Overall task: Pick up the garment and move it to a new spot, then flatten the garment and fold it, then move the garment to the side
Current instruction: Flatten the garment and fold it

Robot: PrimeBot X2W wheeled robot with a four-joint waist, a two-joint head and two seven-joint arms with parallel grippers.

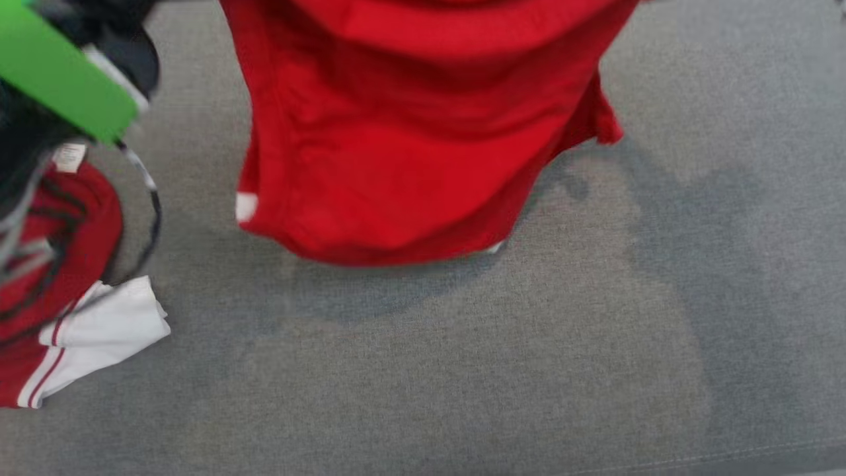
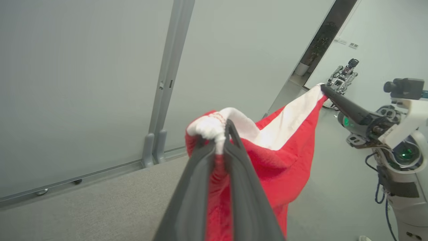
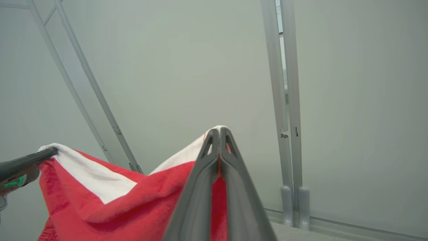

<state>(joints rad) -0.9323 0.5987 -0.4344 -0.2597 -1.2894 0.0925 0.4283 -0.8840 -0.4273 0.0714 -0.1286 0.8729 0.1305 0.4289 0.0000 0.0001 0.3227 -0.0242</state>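
Two grips: our left gripper [image 2: 217,137] and right gripper [image 3: 219,132] are each clenching a white-trimmed corner of the garment [image 1: 396,132].
Garment: we are holding it spread above the grey surface [image 1: 462,370].
Progress: lifting apparently done; placing, flattening, folding and moving aside remaining.

Head view looks down; both wrist views share the garment [image 2: 277,174].

Centre: left gripper [image 2: 219,142] clamped on bunched white edge of red garment [image 2: 281,167]; cloth stretches toward 2 o'clock, corner pinched in right gripper [image 2: 325,89]; grey surface [image 2: 93,207] at 7 o'clock; pale wall panels [image 2: 83,83] behind
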